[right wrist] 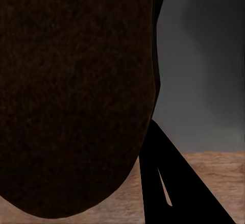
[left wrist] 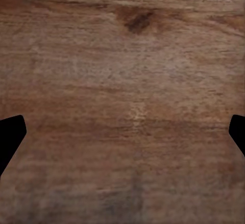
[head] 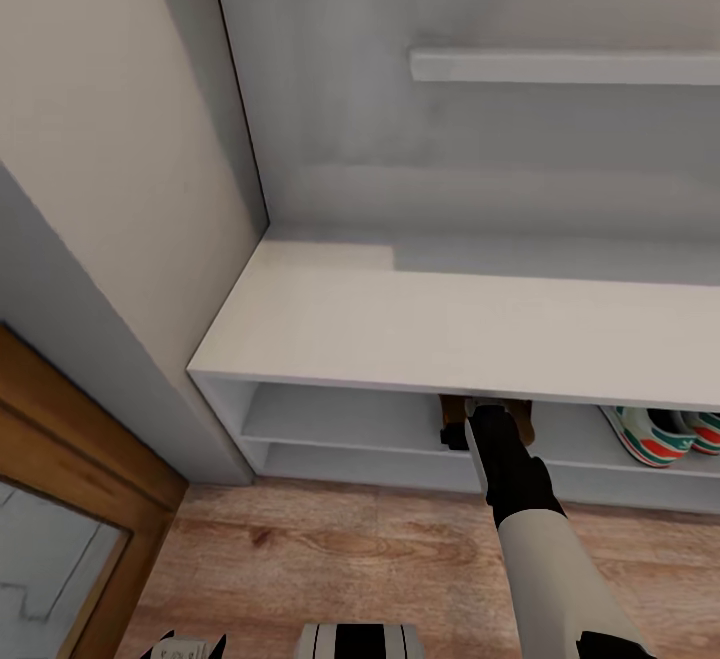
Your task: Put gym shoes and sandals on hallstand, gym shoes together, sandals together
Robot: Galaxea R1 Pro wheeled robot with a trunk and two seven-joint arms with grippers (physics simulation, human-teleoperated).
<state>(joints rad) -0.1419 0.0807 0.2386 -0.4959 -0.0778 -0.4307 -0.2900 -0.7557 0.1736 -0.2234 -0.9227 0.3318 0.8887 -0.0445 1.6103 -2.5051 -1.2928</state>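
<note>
Sandal [right wrist: 71, 96] sits right at my right gripper [head: 487, 417], under the hallstand [head: 400, 329] top; I cannot tell if I'm gripping it. Gym shoes [head: 660, 436] sit further right. Left gripper [left wrist: 122, 137] is spread wide.

Pale grey-white hallstand [head: 420, 329] against wall, wide bench top, open shelves beneath. Two gym shoes [head: 665, 434] side by side on upper shelf, right. Dark brown sandal [right wrist: 71, 96] under bench, mid-shelf, partly hidden. Wood-plank corridor floor [head: 330, 549] in front.
</note>
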